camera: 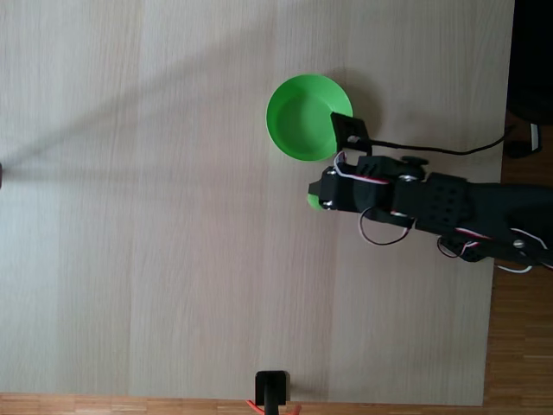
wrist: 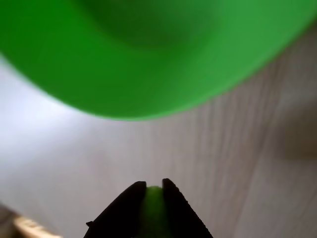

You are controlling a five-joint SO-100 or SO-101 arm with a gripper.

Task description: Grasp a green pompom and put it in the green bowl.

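In the wrist view my gripper (wrist: 154, 184) enters from the bottom edge, its two black fingers shut on the green pompom (wrist: 154, 203), which shows as a fuzzy green strip between them. The green bowl (wrist: 148, 54) fills the top of that view, blurred, its rim just ahead of the fingertips. In the fixed view the bowl (camera: 298, 121) sits on the table at upper centre. The black arm reaches in from the right, and the pompom (camera: 314, 201) peeks out at the gripper (camera: 318, 197), below and slightly right of the bowl.
The light wood table (camera: 173, 216) stretches wide and bare to the left of the bowl. A black cable (camera: 432, 149) runs from the arm to the right edge. A small black mount (camera: 272, 389) stands at the table's bottom edge.
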